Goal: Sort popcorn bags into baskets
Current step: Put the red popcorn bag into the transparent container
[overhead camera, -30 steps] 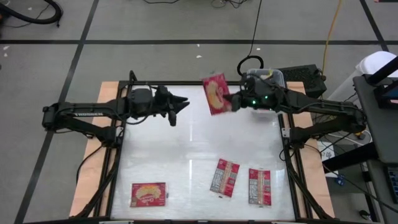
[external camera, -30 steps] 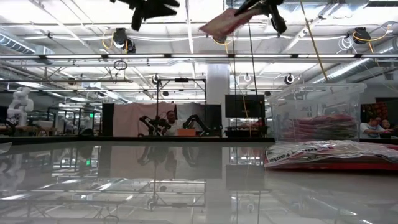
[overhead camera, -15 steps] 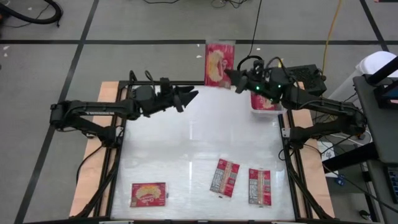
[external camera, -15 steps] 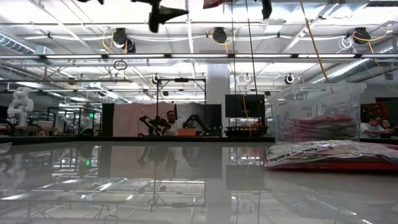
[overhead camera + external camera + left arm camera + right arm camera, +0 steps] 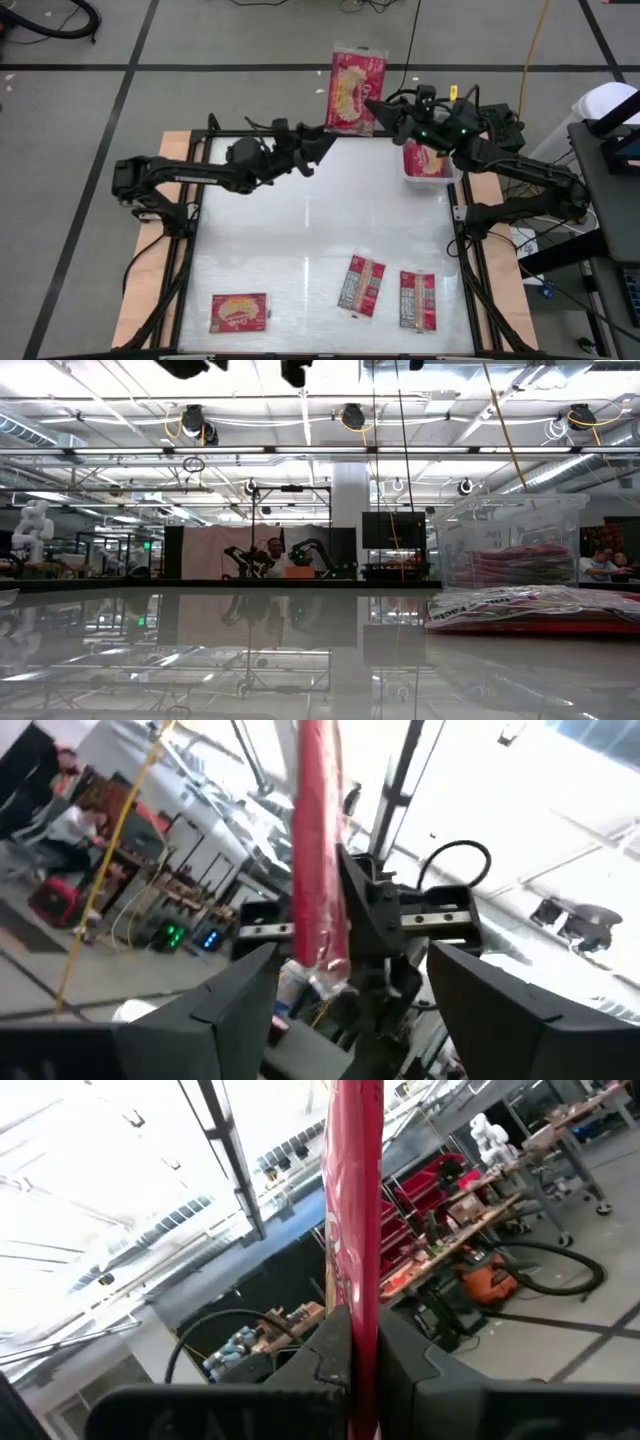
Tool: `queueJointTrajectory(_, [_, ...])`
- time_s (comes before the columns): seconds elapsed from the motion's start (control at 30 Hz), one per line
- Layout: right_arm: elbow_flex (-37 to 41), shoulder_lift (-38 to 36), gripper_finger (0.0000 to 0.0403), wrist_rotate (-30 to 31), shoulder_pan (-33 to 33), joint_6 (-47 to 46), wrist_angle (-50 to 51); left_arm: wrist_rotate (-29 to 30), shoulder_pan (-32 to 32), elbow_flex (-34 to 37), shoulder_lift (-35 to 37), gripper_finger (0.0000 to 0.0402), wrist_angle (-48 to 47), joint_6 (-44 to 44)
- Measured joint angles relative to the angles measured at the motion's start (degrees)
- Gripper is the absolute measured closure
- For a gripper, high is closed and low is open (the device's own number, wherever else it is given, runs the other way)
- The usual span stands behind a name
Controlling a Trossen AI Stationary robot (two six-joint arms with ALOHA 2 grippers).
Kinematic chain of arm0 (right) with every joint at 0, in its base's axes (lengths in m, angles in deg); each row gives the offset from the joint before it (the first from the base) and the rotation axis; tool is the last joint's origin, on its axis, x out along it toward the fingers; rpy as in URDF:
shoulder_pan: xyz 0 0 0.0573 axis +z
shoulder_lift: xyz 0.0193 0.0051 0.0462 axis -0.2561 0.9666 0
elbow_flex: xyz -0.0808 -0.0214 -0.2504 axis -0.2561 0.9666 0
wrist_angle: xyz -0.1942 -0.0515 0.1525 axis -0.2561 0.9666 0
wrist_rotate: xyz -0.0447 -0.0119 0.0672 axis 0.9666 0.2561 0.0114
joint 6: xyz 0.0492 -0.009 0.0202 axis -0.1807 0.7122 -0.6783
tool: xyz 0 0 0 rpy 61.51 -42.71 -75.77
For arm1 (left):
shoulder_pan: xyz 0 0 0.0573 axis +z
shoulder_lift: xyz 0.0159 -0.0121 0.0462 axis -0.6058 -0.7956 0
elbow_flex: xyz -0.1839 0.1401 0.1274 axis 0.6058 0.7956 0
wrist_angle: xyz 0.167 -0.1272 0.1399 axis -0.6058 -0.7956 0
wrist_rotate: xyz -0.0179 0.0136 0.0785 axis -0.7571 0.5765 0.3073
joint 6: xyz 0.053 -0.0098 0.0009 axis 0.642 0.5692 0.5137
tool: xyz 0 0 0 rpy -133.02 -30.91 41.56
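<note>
Three popcorn bags [image 5: 239,312] lie flat along the desk's [image 5: 300,230] near edge: one toward the near-left corner, two side by side right of centre. All unsorted. Mid-desk is bare.

At the far edge, right tool [image 5: 382,110] is clamped shut on a raised bag [image 5: 352,88], held well above the desk. Left tool [image 5: 318,146] sits just beside it, fingers spread wide, holding nothing.

Basket [image 5: 428,166] at the far-right corner has bags stacked inside. My read: roughly four left including the held one. Left arm crowds the held bag; cables behind the far edge.
</note>
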Motion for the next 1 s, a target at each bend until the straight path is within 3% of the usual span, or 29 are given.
queueJointTrajectory(0.17, [0.79,0.00,0.0394,-0.18,0.04,-1.38,-1.25,-0.10,0.20,-6.26,-3.80,0.0151,-0.32,3.57])
queueJointTrajectory(0.27, [1.97,0.04,0.0394,-0.18,0.05,-2.28,-4.20,0.00,0.52,-8.01,-4.75,0.0174,-0.16,4.51])
queueJointTrajectory(0.43, [4.24,0.02,0.0394,-0.11,0.07,-3.56,-10.44,0.16,1.38,-8.06,-4.77,0.0278,-0.36,3.84])
queueJointTrajectory(0.6, [4.52,0.01,0.0393,0.10,0.04,-4.44,-10.30,-0.01,2.21,-8.06,-4.77,0.0382,-0.07,2.69])
queueJointTrajectory(0.83, [4.52,-1.55,0.0340,0.17,0.07,-7.20,-2.12,-3.80,5.53,-8.04,-4.07,0.0367,-0.60,-3.16])
queueJointTrajectory(0.93, [4.61,-3.94,0.0301,1.15,0.13,-6.32,4.17,-9.56,8.09,-8.02,-1.68,0.0382,-3.85,-4.71])
queueJointTrajectory(1.0, [4.60,-5.84,0.0275,1.59,0.09,-6.10,8.38,-15.63,10.04,-8.04,1.02,0.0388,-11.30,-4.77])
